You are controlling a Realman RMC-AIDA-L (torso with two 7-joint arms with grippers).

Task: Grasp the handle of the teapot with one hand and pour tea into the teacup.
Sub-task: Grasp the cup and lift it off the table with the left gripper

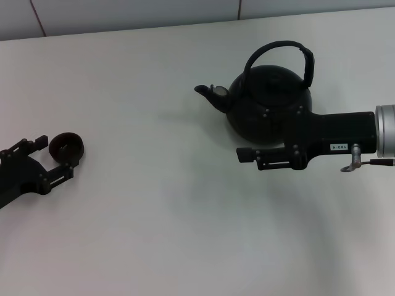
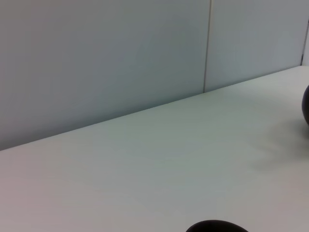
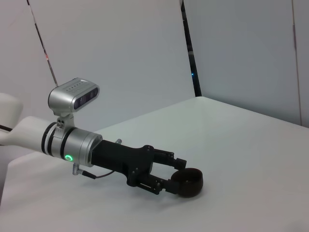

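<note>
The black teapot (image 1: 259, 92) stands at the back right of the table, spout pointing left, and its edge shows in the left wrist view (image 2: 306, 104). Its arched handle (image 1: 278, 45) stands up free, with nothing holding it. My right gripper (image 1: 242, 132) reaches in from the right, level with the pot's body and below the handle. It is open; one finger lies dark against the pot. At far left, the small dark teacup (image 1: 66, 146) (image 3: 189, 182) (image 2: 217, 226) sits between the tips of my open left gripper (image 1: 57, 155) (image 3: 176, 175). No tea shows.
The white table (image 1: 173, 216) stretches between the two arms. A grey panelled wall (image 2: 120, 58) runs along its far edge, just behind the teapot.
</note>
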